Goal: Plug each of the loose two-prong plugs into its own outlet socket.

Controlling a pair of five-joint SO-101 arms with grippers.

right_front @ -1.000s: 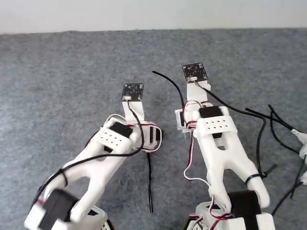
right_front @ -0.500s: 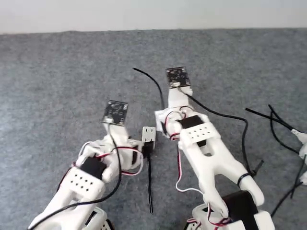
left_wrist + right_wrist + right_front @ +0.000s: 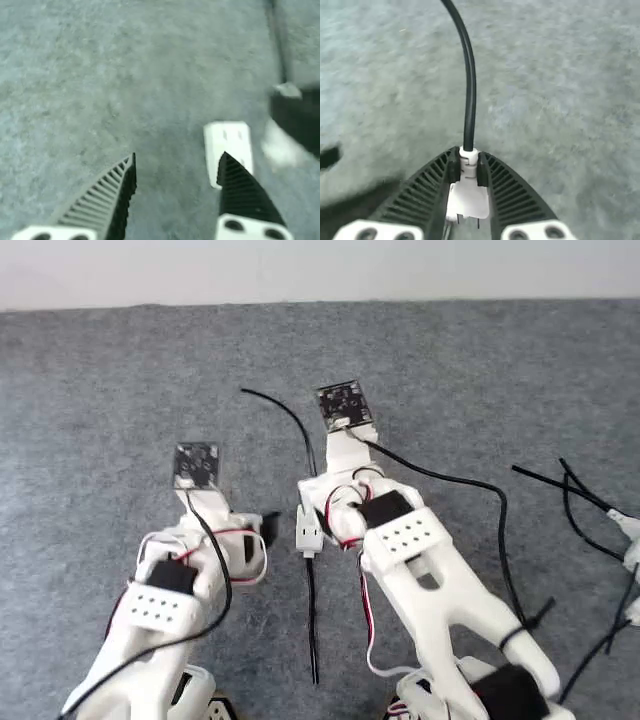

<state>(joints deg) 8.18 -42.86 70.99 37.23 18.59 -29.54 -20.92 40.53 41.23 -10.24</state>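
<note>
Two claws and one outlet socket on a grey, felt-like surface [image 3: 100, 390]. All places are given from the socket.

1. Outlet socket [image 3: 308, 527]: a white block resting on the surface, between the two arms. Two slots show in the left wrist view [image 3: 227, 142]. A black cord [image 3: 312, 620] runs from it toward the arm bases.

2. Left claw [image 3: 178, 157]: spread wide, nothing in it. The socket is off to one side of the gap, just beside the inner face of one finger [image 3: 240, 190], whose tip overlaps the block's edge. Whether they touch cannot be told. The other finger [image 3: 112, 197] is well apart from the socket, over bare surface.

3. Right claw [image 3: 468, 155]: closed on a white two-prong plug [image 3: 467, 197], with the body pinched between both fingers. The prongs point back toward the claw's base. From the high view, the right arm [image 3: 400, 530] is just beside the socket, on the side away from the left arm [image 3: 165, 590].

4. Plug cable [image 3: 469, 90]: black, leaving the plug at the fingertips. In the high view it curves away from the socket toward the far side of the surface [image 3: 285, 420].

5. Loose black cables [image 3: 570, 490]: well apart from the socket, beyond the right arm.
</note>
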